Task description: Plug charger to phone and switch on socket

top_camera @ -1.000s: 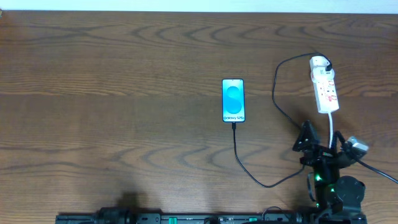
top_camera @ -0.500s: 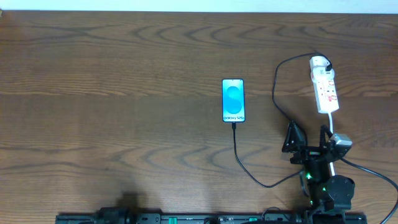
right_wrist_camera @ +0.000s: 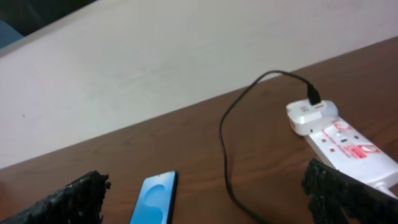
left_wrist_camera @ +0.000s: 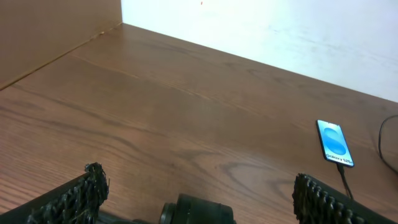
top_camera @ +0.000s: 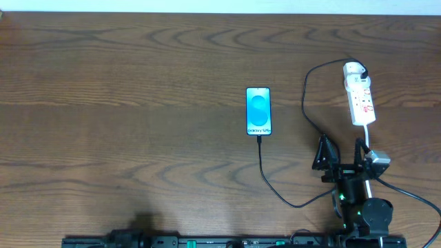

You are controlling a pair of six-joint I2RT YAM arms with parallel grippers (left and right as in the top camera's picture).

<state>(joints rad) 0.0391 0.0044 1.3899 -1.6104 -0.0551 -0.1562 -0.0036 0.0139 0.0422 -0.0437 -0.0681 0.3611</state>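
The phone [top_camera: 258, 111] lies flat at mid table with its blue screen up. The black charger cable [top_camera: 275, 193] runs from the phone's near end, loops right and goes up to a white charger plug [top_camera: 361, 69] at the far end of the white power strip [top_camera: 361, 100]. My right gripper [top_camera: 341, 155] is open and empty, hovering just in front of the strip's near end. In the right wrist view I see the phone [right_wrist_camera: 152, 199], cable [right_wrist_camera: 224, 143] and strip [right_wrist_camera: 348, 146] between the open fingers [right_wrist_camera: 205, 180]. My left gripper [left_wrist_camera: 199, 183] is open and empty, with the phone [left_wrist_camera: 336, 143] far to its right.
The strip's thick white cord [top_camera: 370, 145] runs toward the right arm's base [top_camera: 372, 213]. A pale wall [left_wrist_camera: 261, 31] borders the table's far edge. A black rail [top_camera: 193, 242] runs along the front edge.
My right gripper moved left, then stayed nearly still. Phone, cable and strip have not moved.
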